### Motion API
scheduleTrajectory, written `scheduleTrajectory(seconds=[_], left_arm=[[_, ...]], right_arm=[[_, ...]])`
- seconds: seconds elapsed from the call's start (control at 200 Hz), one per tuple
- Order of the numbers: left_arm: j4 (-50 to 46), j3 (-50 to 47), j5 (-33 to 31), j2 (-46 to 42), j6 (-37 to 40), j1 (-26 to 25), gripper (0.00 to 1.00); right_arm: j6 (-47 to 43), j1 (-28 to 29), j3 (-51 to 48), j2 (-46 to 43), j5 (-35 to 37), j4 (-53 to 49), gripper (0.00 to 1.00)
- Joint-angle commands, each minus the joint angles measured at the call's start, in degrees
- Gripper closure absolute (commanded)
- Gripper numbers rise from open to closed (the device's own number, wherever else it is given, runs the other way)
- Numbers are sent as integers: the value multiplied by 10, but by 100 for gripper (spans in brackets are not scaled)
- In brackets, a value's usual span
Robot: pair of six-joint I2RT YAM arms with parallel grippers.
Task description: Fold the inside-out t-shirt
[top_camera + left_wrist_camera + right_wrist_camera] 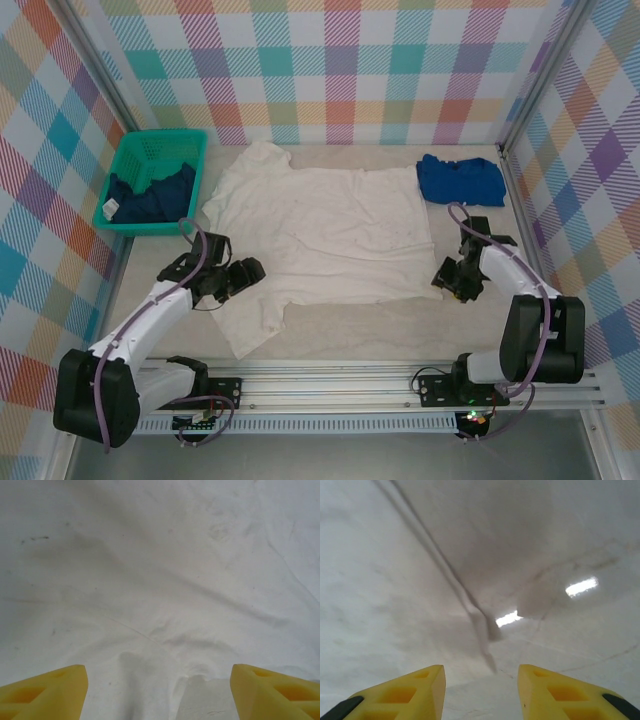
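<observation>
The inside-out t-shirt lies spread flat on the table, white and plain, neck to the left and hem to the right. My left gripper hovers low over the shirt's near-left part by the near sleeve. In the left wrist view its yellow fingers stand wide apart, open, over wrinkled white cloth. My right gripper sits at the shirt's near-right hem corner. Its jaws are open too, nothing between the fingers, and a fold of the shirt's edge runs just ahead of them.
A green basket at the back left holds a dark navy garment. A bright blue folded shirt lies at the back right, just beyond the hem. Plaid walls close in both sides, and the metal rail runs along the near edge.
</observation>
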Motion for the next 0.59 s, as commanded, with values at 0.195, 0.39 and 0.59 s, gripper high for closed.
scheduleTrajectory(seconds=[0.195,0.39,0.59], left_arm=[[-3,9,9,11,18,0,24],[-9,9,4,4,20,0,24],[-20,9,12,-2,16,-1,24]], right_arm=[[56,-1,-46,-2,-76,41,58],[57,0,-38,19,-68,69,61],[46,0,-31,42,-59,82,70]])
